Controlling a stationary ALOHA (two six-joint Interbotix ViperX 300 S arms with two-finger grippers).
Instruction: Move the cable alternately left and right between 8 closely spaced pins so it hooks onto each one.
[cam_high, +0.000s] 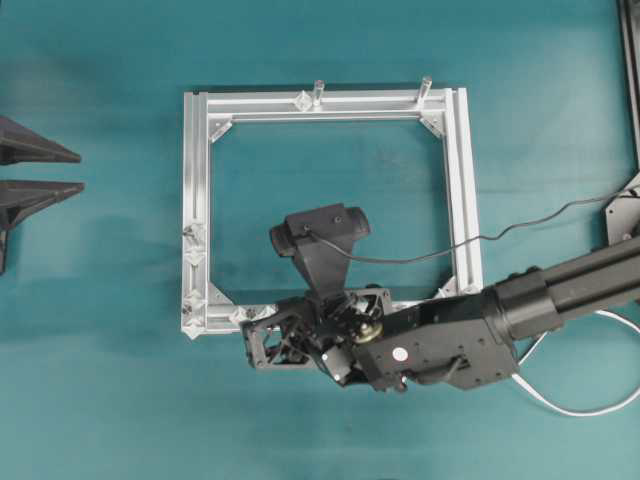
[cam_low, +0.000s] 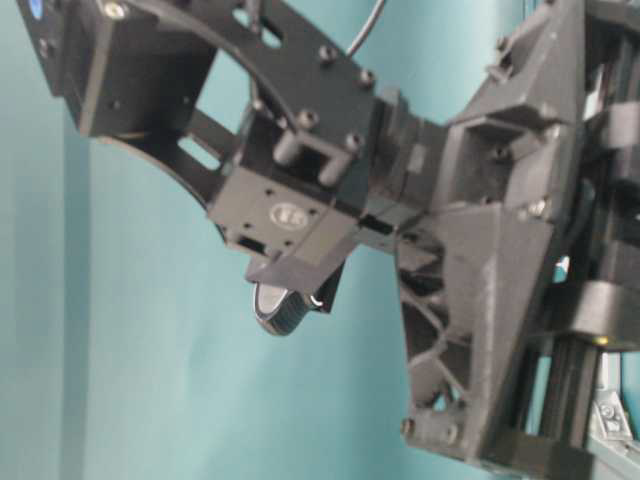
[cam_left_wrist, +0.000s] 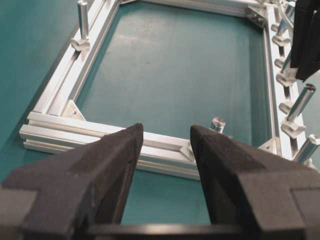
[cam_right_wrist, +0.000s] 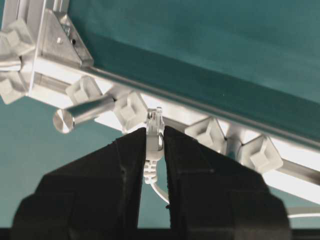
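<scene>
- Left gripper (cam_left_wrist: 165, 145): jaws spread wide, holding nothing, hovering off the frame's (cam_high: 196, 200) left edge and well apart from the work.
- Frame: square aluminium, lying on the teal table (cam_high: 100, 400); two upright posts on its far rail.
- Pins (cam_right_wrist: 131, 107): whitish diamond studs in a row along the near rail, starting at the near-left corner, with short metal pegs between some of them.
- Right gripper (cam_right_wrist: 155, 150): clenched on the body of the plug; the nearer arm by far.
- Cable: thin, white, ribbed boot. The plug tip pokes out past the fingertips and sits just beside the second stud; contact unclear. Its long axis crosses the rail. The rest trails back to a loop off the near-right corner.
- Judgement: threading barely begun; next move needs a sideways shift along the rail.
</scene>
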